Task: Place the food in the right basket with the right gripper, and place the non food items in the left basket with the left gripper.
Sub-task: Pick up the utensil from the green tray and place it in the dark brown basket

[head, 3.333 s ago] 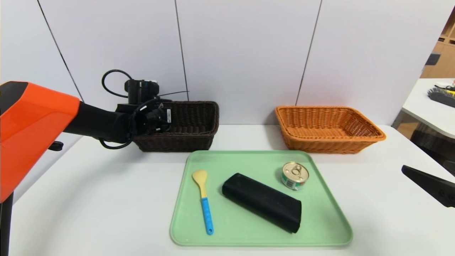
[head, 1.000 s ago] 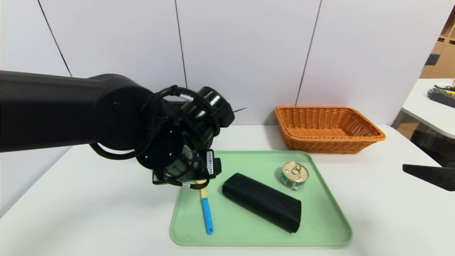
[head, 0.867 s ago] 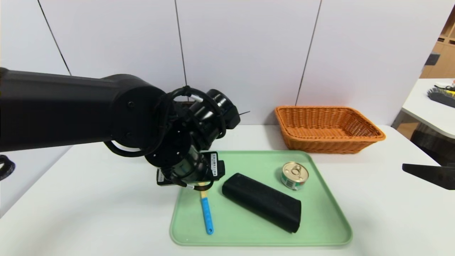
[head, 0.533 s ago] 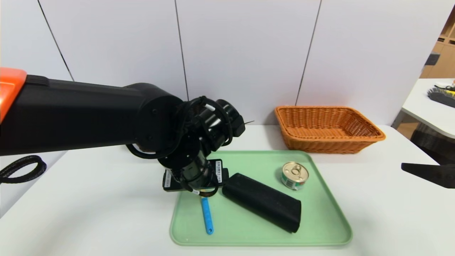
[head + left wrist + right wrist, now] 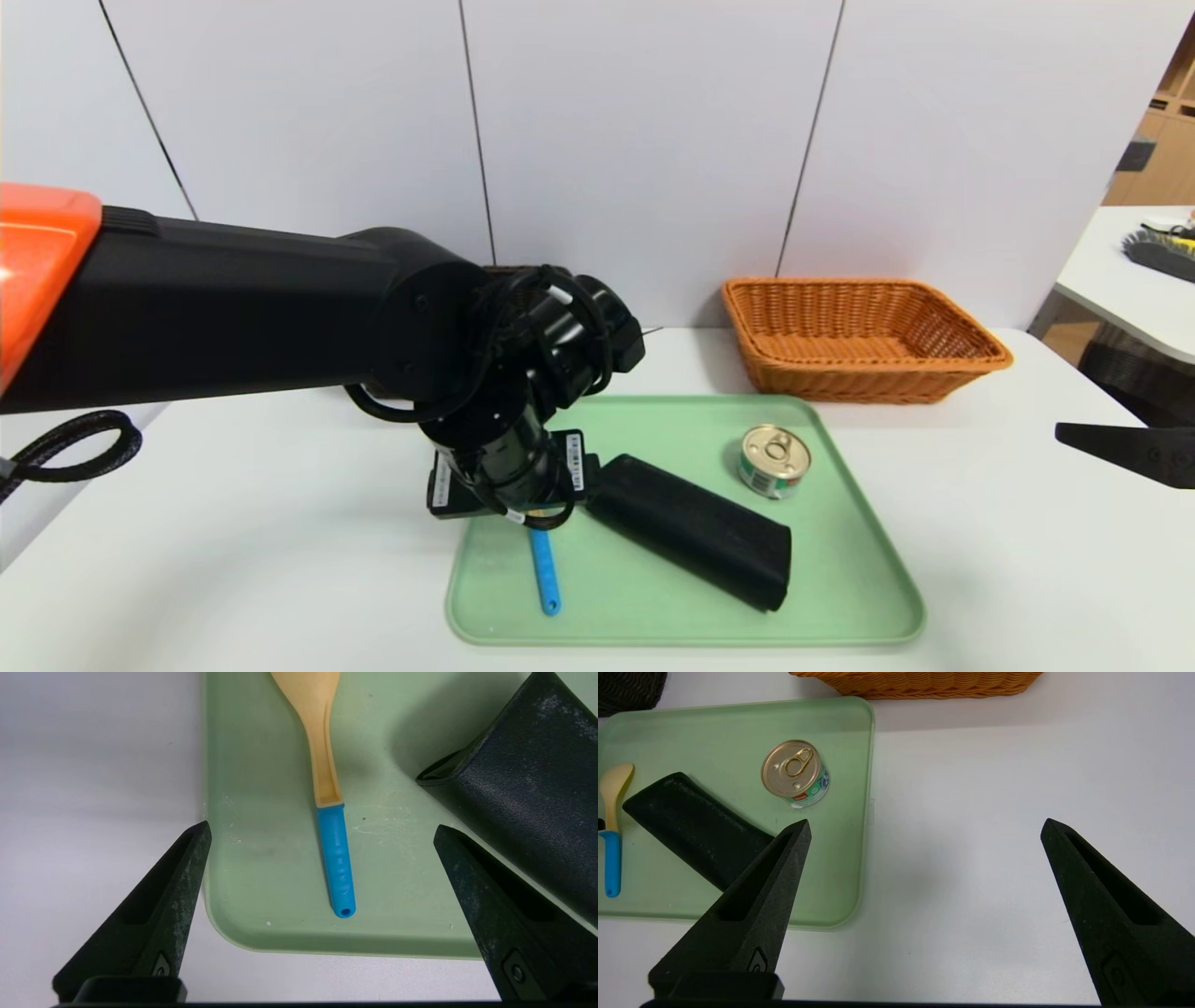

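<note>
Above the left part of the green tray [image 5: 840, 569], the left pincer [image 5: 323, 826] is wide, with nothing between its fingers. Change noted: the left arm [image 5: 233, 308] has moved from the dark brown wicker basket [image 5: 630, 690] to a position over the yellow spoon with the blue handle [image 5: 336, 858]. I judge this to be the start of a pick-up. The spoon lies between the lines of the 2 fingers, below them, and is not gripped.

The task is partly outstanding: 3 items lie on the tray. The spoon and the black oblong case [image 5: 695, 532] are non-food and are due in the dark brown basket. The round tin can with the pull-ring lid [image 5: 775, 453] is food, upright near the tray's far right corner, due in the orange wicker basket [image 5: 868, 378] behind it.

Obstruction: the case's near end lies close to 1 finger of my left pincer; contact cannot be confirmed. A descent at this width could nudge it. I would advise narrowing a little and lining up on the handle first. The spoon is thin and flat, so the grip must be low; the tray floor limits the reach.

My right pincer [image 5: 927, 822] is parked over the white counter [image 5: 948, 882], right of the tray, wide and holding nothing. A brush [image 5: 1162, 254] rests on a side table, out of the way.
</note>
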